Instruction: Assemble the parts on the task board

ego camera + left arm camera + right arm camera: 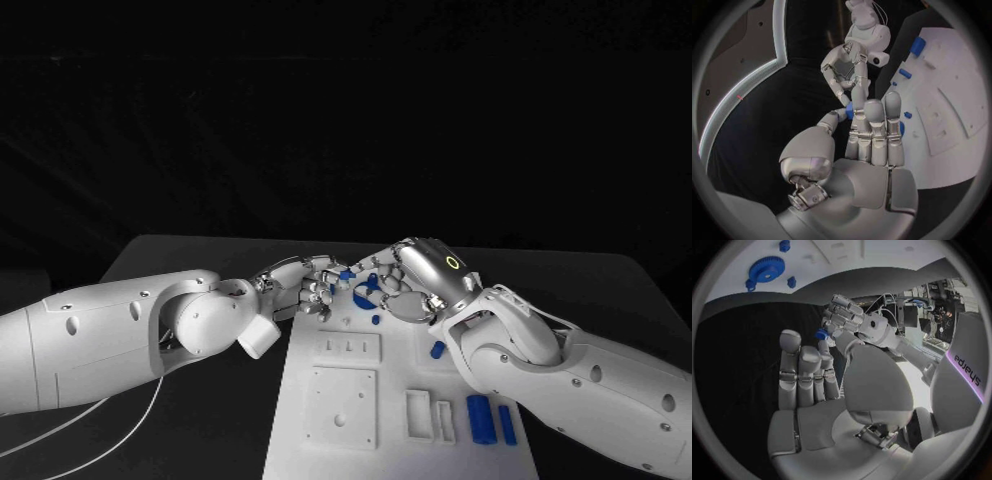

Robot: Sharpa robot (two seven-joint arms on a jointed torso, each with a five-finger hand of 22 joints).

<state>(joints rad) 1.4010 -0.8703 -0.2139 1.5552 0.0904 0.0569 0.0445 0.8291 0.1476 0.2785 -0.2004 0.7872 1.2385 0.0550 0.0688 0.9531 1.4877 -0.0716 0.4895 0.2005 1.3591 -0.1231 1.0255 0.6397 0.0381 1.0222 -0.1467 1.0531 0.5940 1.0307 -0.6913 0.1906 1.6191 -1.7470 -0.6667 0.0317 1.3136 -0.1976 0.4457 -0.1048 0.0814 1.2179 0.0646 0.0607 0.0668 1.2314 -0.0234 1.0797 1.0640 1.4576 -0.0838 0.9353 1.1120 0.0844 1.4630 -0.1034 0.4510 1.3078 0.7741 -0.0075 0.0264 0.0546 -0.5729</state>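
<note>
The white task board runs from the table's middle toward me. Both hands meet over its far end. My left hand pinches a small blue part between thumb and a finger; the same part shows at its fingertips in the right wrist view. My right hand faces it closely, fingers stretched out and holding nothing. A blue gear lies on the board under the hands, with small blue pegs around it.
Two long blue bars lie at the board's near right edge, and a short blue piece lies beside my right forearm. White blocks and a square plate sit on the near half. A cable hangs under my left arm.
</note>
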